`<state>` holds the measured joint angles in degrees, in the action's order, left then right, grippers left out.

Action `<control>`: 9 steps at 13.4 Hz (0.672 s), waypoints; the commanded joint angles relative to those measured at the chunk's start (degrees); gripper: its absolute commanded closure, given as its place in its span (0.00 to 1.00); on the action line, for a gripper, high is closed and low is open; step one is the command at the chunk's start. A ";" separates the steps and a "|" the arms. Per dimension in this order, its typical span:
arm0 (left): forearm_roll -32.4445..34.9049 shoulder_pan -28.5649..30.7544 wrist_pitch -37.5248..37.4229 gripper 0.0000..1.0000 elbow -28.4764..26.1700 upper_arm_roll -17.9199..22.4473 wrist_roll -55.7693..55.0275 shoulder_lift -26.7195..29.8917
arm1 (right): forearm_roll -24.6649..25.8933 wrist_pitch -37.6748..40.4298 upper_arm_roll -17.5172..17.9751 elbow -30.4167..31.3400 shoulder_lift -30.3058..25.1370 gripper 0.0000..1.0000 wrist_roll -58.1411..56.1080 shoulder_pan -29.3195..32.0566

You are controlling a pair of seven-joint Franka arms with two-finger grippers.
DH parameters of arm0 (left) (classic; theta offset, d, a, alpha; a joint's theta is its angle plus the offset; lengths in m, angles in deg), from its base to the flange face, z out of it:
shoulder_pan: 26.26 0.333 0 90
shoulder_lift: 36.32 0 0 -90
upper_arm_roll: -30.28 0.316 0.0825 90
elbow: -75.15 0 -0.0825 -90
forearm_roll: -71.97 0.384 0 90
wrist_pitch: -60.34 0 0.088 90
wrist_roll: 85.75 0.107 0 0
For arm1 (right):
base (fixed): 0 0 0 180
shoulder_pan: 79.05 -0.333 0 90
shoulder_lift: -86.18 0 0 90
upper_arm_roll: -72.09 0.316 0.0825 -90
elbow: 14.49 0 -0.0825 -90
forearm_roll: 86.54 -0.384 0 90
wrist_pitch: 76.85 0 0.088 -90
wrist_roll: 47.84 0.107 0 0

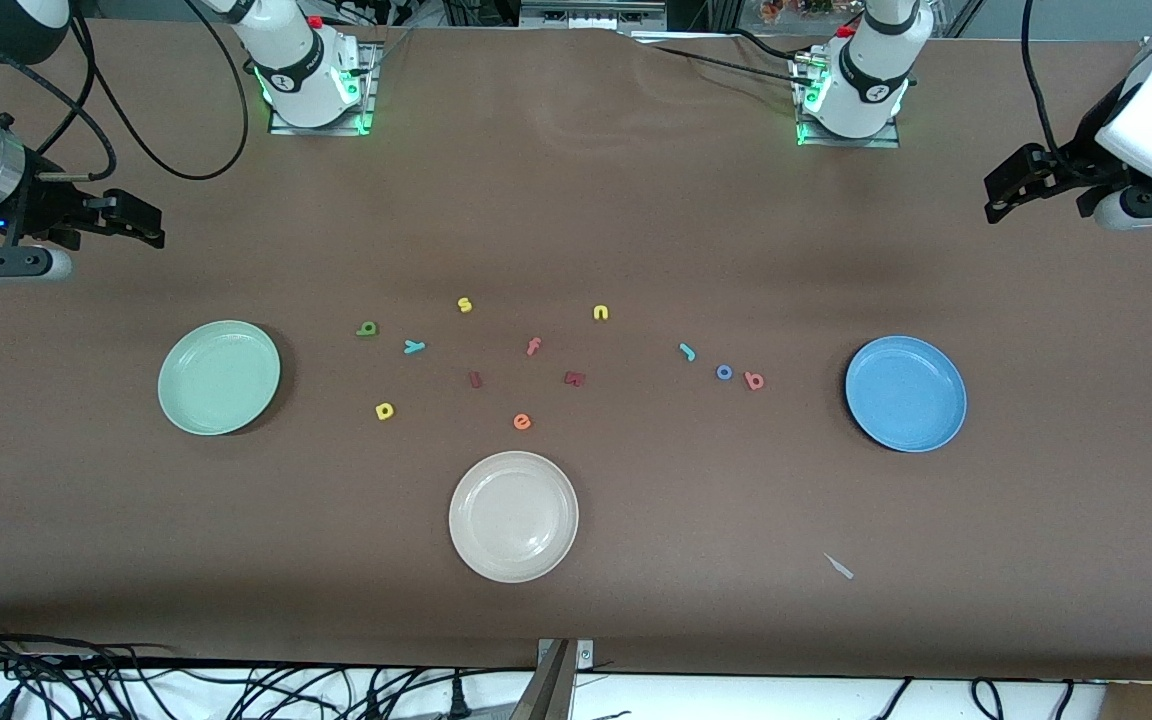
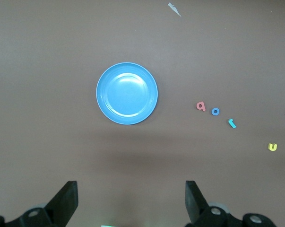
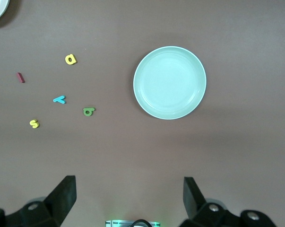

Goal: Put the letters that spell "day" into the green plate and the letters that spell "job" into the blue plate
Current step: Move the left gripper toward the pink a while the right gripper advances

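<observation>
With both the left pincer (image 1: 998,196) and right pincer (image 1: 141,220) released, the salmon f (image 1: 533,347) risks being mistaken for the b (image 1: 755,381).

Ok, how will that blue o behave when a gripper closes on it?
The blue o looks small, flat and foam-like, so probably light and squashy. Lying flat on the table, it shouldn't roll, but may skid if nudged. The red b beside it could get bumped.

The table (image 1: 576,200) is brown. One plate (image 1: 219,377) is mint green, one plate (image 1: 905,393) is bright blue, one plate (image 1: 513,516) is cream. The d (image 1: 384,410) is yellow, the o (image 1: 724,372) blue.
</observation>
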<state>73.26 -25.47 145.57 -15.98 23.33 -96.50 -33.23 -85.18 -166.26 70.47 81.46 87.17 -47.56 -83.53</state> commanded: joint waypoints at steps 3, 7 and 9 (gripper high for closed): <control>-1.21 0.79 -1.38 0.00 1.83 -0.79 0.20 -1.50 | -0.75 0.20 0.04 -0.23 -0.02 0.00 -0.19 0.26; -1.29 0.62 -1.21 0.00 0.17 -2.01 0.91 -1.95 | -0.75 0.20 0.04 -0.23 -0.02 0.00 -0.10 0.26; -1.29 0.88 -0.42 0.00 -1.85 -2.54 2.13 -2.03 | -0.75 0.20 0.04 -0.23 0.15 0.00 -0.10 0.26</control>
<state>73.26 -25.45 145.33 -16.74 21.62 -96.28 -35.18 -85.18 -166.26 70.47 81.46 87.21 -47.56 -83.53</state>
